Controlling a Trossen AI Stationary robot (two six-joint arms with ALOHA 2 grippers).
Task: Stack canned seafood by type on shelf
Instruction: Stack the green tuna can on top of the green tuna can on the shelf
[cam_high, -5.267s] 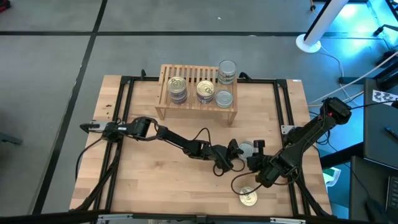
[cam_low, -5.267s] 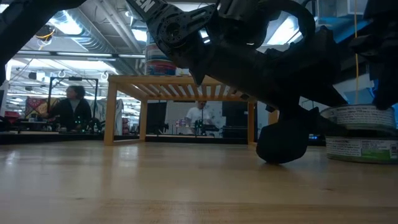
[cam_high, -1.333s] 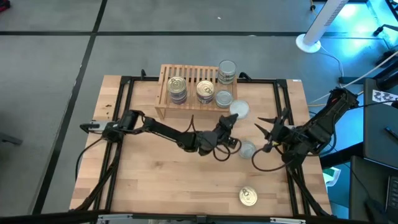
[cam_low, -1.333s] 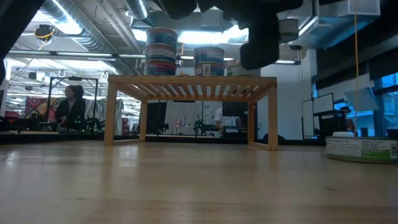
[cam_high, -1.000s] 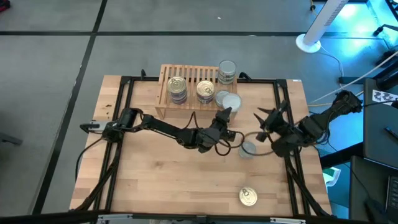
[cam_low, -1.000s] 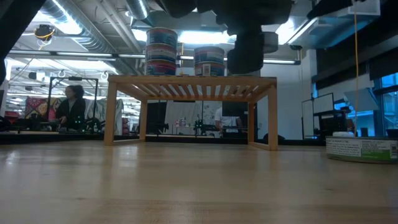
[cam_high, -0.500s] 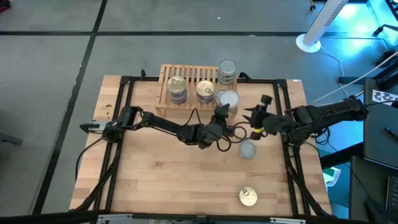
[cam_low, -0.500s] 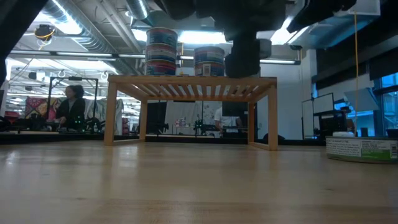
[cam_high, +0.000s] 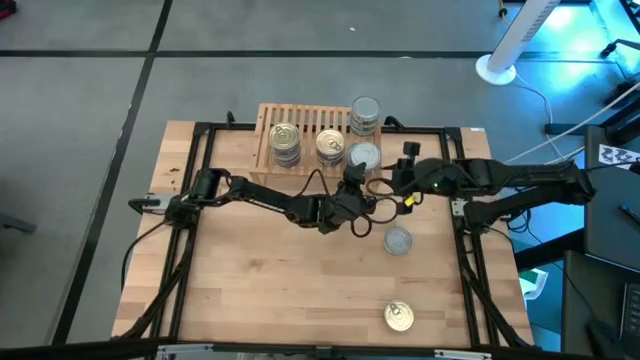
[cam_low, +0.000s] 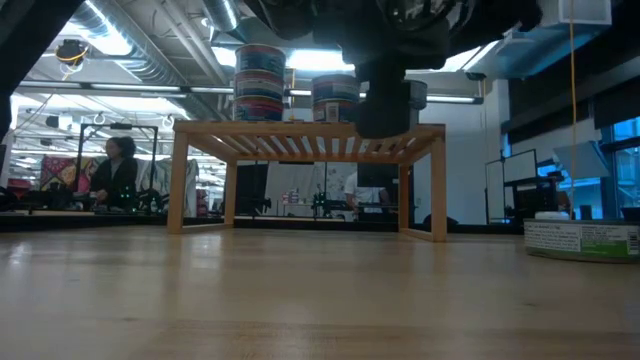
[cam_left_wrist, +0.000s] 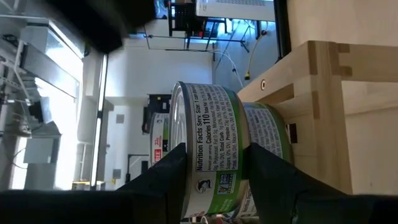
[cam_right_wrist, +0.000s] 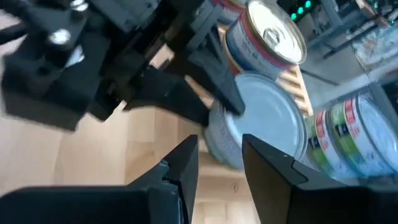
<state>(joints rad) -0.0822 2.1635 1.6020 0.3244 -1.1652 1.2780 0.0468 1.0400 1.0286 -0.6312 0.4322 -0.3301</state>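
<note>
The left hand (cam_high: 357, 172) grips a silver-lidded tin (cam_high: 364, 157) between its fingers, holding it on top of another tin at the right front corner of the small wooden shelf (cam_high: 311, 126). The right hand (cam_high: 402, 178) hovers just beside it with fingers partly apart, holding nothing. Two more tins lie on the worktop (cam_high: 250, 290): a silver-lidded one (cam_high: 398, 240) and a gold-lidded one (cam_high: 399, 317).

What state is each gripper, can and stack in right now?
left gripper: shut on held can
held can: upright, over lower can on shelf
right gripper: open, empty, beside shelf
left gold-lid stack: upright on shelf
middle gold-lid stack: upright on shelf
rear silver-lid stack: upright on shelf
loose silver-lid can: upright on table
loose gold-lid can: upright on table
</note>
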